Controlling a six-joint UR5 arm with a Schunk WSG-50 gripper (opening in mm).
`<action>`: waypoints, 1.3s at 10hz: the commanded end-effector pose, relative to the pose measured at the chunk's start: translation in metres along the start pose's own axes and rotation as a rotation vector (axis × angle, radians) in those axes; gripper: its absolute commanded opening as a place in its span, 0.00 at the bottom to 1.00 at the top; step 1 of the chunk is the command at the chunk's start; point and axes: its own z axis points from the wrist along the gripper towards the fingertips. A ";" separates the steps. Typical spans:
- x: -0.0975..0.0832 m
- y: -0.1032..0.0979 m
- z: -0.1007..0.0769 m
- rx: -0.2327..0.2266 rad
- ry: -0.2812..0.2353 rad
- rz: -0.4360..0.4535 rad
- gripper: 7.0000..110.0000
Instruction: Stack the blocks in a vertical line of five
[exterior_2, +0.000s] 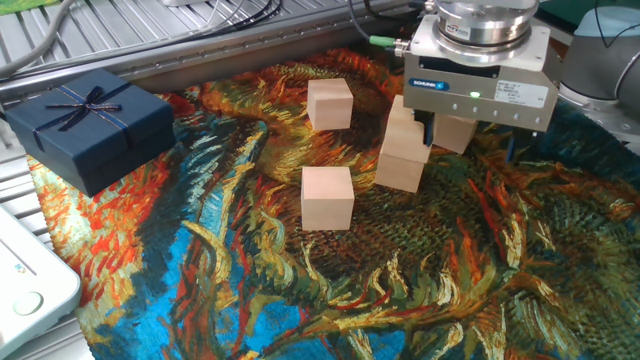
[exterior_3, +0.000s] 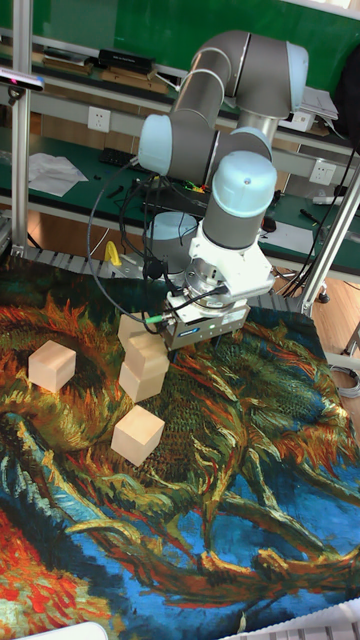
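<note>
On the painted cloth (exterior_2: 300, 290) that covers the worktop, the nearest block (exterior_2: 327, 197) stands alone, flat on the cloth, left of three of the others. Beyond it to the right two blocks make a short stack (exterior_2: 403, 155) — the upper one sits skewed on the lower, its corners turned off the lower one's edges. The tool (exterior_2: 465, 135) hangs right beside this stack and above it, its dark fingers (exterior_2: 428, 128) down by the upper block's right side; whether they touch the block, or how far apart they stand, cannot be told from either view. Just behind the stack a fourth block (exterior_2: 455, 131) shows partly under the tool's body. Farther off and to the left a fifth block (exterior_2: 330, 103) stands by itself, well apart from the stack. At the far left edge of the cloth rests a navy box (exterior_2: 90, 125) with a ribbon bow. In the tall view the arm (exterior_3: 235, 150) bends down from the far side over the blocks — the stack (exterior_3: 145, 365) sits just left of the tool (exterior_3: 190, 335) there.
</note>
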 end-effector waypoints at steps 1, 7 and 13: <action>-0.004 0.003 -0.001 -0.013 -0.018 -0.001 0.79; -0.021 -0.005 -0.009 -0.002 -0.070 0.008 0.79; -0.012 -0.038 -0.010 0.065 -0.052 -0.008 0.57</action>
